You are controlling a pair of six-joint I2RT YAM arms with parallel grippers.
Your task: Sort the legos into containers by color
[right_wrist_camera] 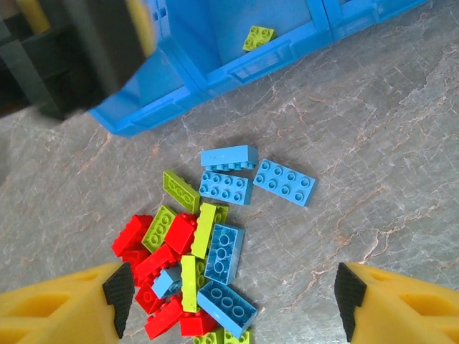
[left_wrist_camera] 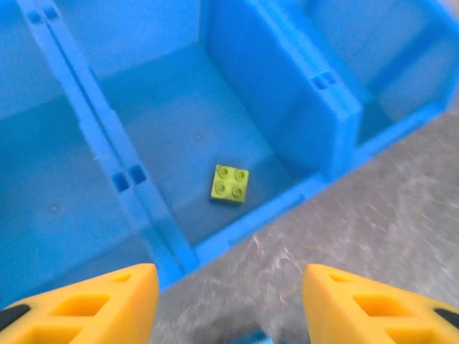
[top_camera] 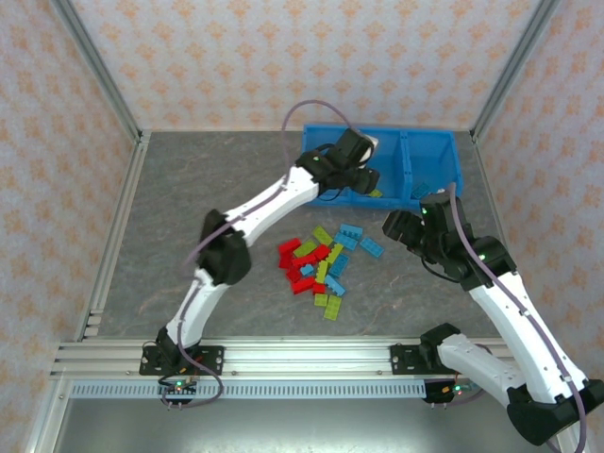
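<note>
A heap of red, yellow-green and light-blue legos (top_camera: 323, 264) lies mid-table, also seen as the pile (right_wrist_camera: 197, 258) in the right wrist view. The blue bin (top_camera: 436, 151) stands at the back. One yellow-green brick (left_wrist_camera: 230, 183) rests on the floor of its middle compartment (left_wrist_camera: 179, 136), the same brick (right_wrist_camera: 257, 36) showing from the right wrist. My left gripper (top_camera: 363, 181) hovers at the bin's near rim, open and empty, and shows as the left gripper (left_wrist_camera: 229, 301) in its own view. My right gripper (right_wrist_camera: 233, 301) hangs open above the table, just right of the heap, nothing between its fingers.
Grey stone-patterned table (top_camera: 208, 189) enclosed by patterned walls and aluminium frame posts (top_camera: 99, 66). The left arm's dark wrist (right_wrist_camera: 79, 50) looms over the bin's near-left corner. Three light-blue bricks (right_wrist_camera: 254, 175) lie apart at the heap's far side.
</note>
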